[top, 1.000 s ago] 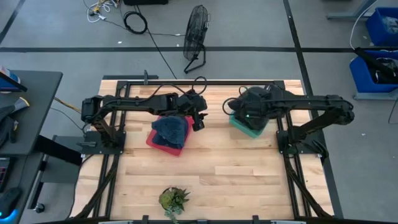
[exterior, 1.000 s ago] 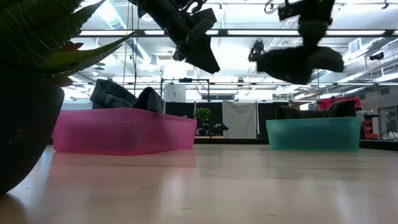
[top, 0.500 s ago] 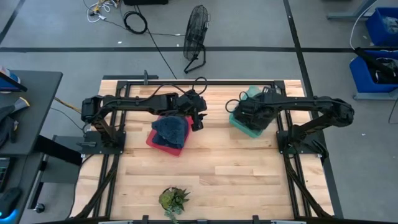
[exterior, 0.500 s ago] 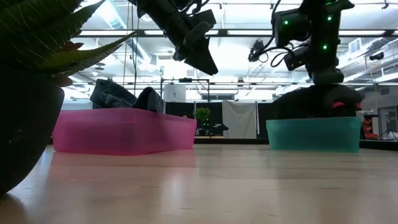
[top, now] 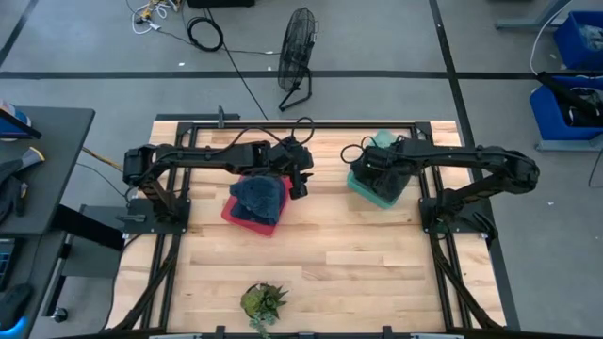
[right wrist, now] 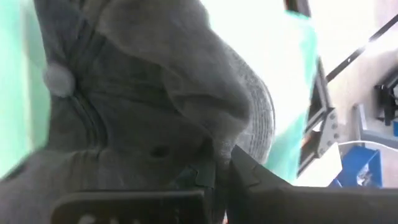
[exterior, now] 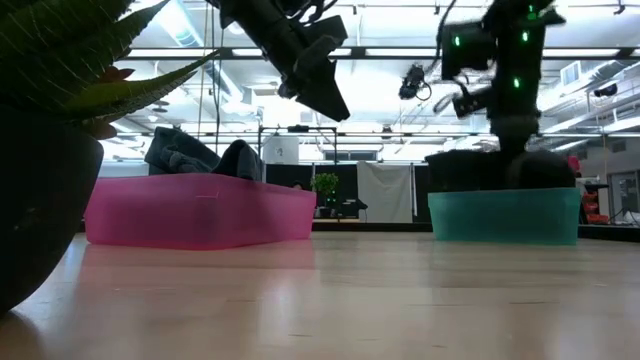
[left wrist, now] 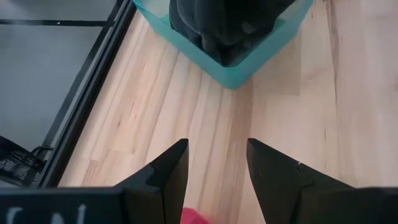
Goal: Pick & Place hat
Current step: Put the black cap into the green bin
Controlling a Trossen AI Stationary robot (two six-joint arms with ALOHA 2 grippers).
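Nearest my low camera I see a potted plant (exterior: 45,130) at the front edge of the table (top: 358,254), well apart from everything else. Farther back sits a pink bin (exterior: 195,212) with a blue hat (top: 257,197) heaped in it. My left gripper (left wrist: 211,165) hangs in the air just beside that bin, on the side towards the teal one, its fingers spread apart and holding nothing; bare wood shows between them. Across a stretch of bare table stands the teal bin (exterior: 505,216). My right gripper (right wrist: 221,165) is just above it, fingers pinched tight on a dark grey hat (right wrist: 155,87), which lies in the teal bin with its crown just above the rim. Beyond the table, a floor fan (top: 297,42) stands on the grey floor.
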